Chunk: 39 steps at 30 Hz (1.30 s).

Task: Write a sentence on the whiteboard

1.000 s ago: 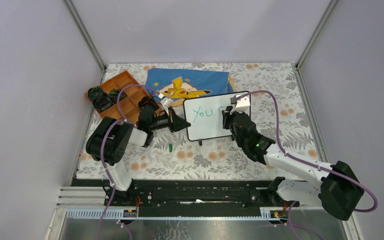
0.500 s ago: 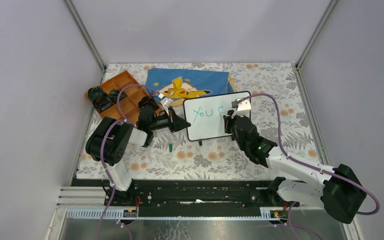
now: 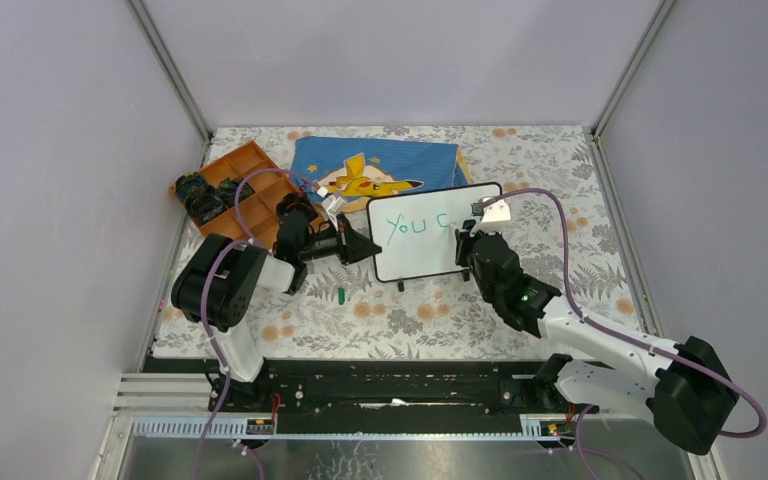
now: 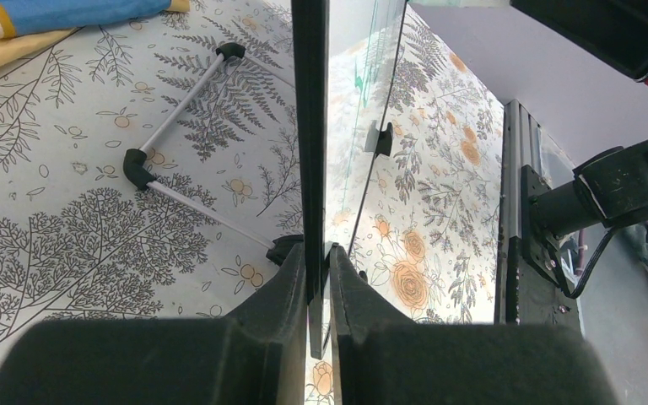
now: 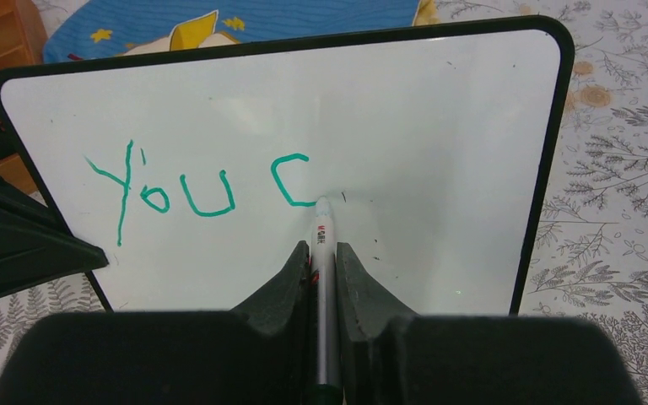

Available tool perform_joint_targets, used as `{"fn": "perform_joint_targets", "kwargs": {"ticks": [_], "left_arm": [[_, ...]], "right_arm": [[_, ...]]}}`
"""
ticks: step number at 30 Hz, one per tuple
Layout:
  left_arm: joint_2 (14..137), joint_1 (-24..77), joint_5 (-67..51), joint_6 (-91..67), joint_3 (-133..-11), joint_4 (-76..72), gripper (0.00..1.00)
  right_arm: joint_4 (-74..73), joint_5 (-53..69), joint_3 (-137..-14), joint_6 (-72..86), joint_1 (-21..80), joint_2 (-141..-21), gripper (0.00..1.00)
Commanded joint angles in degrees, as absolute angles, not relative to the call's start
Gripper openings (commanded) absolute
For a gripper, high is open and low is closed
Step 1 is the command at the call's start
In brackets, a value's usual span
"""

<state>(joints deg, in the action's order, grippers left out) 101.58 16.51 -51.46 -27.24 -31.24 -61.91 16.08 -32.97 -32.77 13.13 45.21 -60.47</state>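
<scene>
The whiteboard (image 3: 430,240) stands tilted on the floral table, white with a thin black frame. My left gripper (image 3: 365,246) is shut on its left edge; in the left wrist view the board's edge (image 4: 310,126) runs between my fingers (image 4: 318,253). Green marker writing, the sentence (image 5: 198,190), reads "You c" on the board. My right gripper (image 5: 321,250) is shut on a grey marker (image 5: 324,278), whose tip touches the board at the foot of the "c". From above, the right gripper (image 3: 465,240) is at the board's right half.
A blue Pikachu cloth (image 3: 375,170) lies behind the board. An orange compartment tray (image 3: 245,185) with dark items sits at the back left. A small green cap (image 3: 341,294) lies on the table in front of the left gripper. The board's wire stand (image 4: 177,118) rests behind it.
The right gripper has moved right along the board with the marker and the letter "c" now shows after "You". The left gripper and the board have stayed put.
</scene>
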Motion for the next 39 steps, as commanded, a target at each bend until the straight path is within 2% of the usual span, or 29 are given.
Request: {"fn": "perform_joint_targets", "kwargs": {"ticks": [1, 39], "left_arm": [[102.1, 18.0, -50.7, -23.8, -31.1, -56.5, 0.00], [101.5, 18.5, -50.3, -23.0, -31.3, -55.0, 0.00]], "right_arm": [[18.4, -33.8, -31.6, 12.7, 44.7, -57.0, 0.00], [19.9, -29.0, -35.0, 14.1, 41.6, -60.4, 0.00]]}}
